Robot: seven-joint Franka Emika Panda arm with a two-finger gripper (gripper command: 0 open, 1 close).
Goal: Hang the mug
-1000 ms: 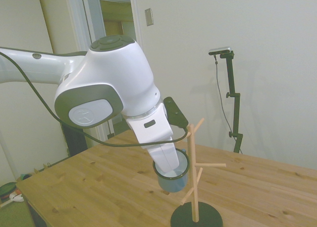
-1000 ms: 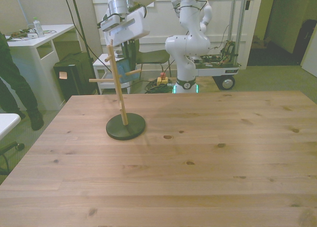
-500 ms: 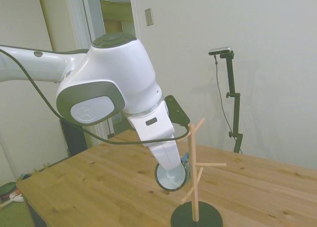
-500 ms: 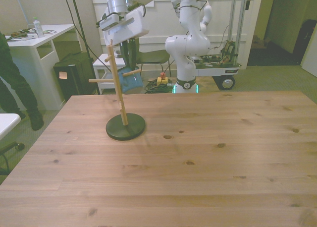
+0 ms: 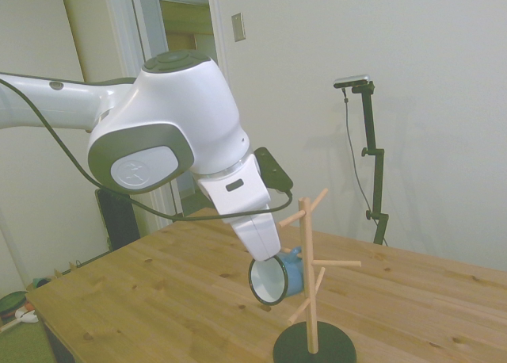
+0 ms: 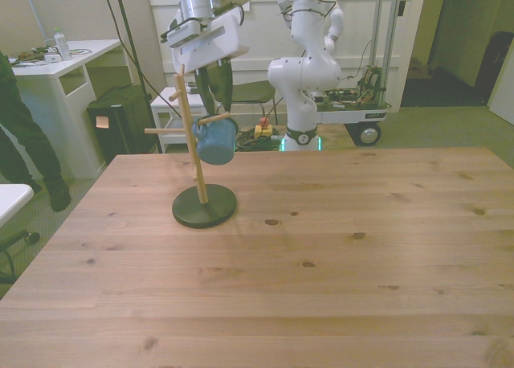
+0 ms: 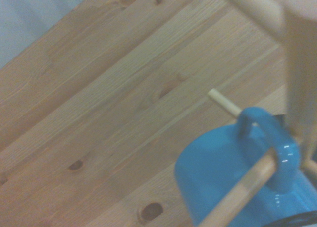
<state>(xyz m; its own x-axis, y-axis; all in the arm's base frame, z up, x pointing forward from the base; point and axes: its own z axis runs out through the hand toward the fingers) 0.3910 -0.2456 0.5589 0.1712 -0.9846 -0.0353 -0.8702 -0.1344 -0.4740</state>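
A broad wooden plank table (image 6: pixel 321 247) fills the scene, and above its far side the white Franka arm (image 5: pixel 170 137) leans down steeply toward a slim wooden peg stand on a round dark base (image 6: pixel 202 199). The two-finger gripper (image 6: pixel 214 95) hangs just above the small light-blue enamel-style mug with a dark rim (image 6: pixel 215 140), and its fingers stand apart, no longer clasping the mug. The mug is tipped onto its side beside the stand's upright (image 5: pixel 307 276), its white inside facing the side camera, well clear of the tabletop. In the wrist view a thin wooden peg (image 7: pixel 242 192) passes through the loop of the mug's handle (image 7: pixel 267 138), so the threading looks done and the step in hand seems to be settling the mug and letting go. To do that well, the handle should stay close to the upright, so it sits low on the upward-slanting peg and not near the tip. The gripper should then draw back along the peg's line without nudging the neighbouring pegs (image 5: pixel 339 264) or rocking the light stand.
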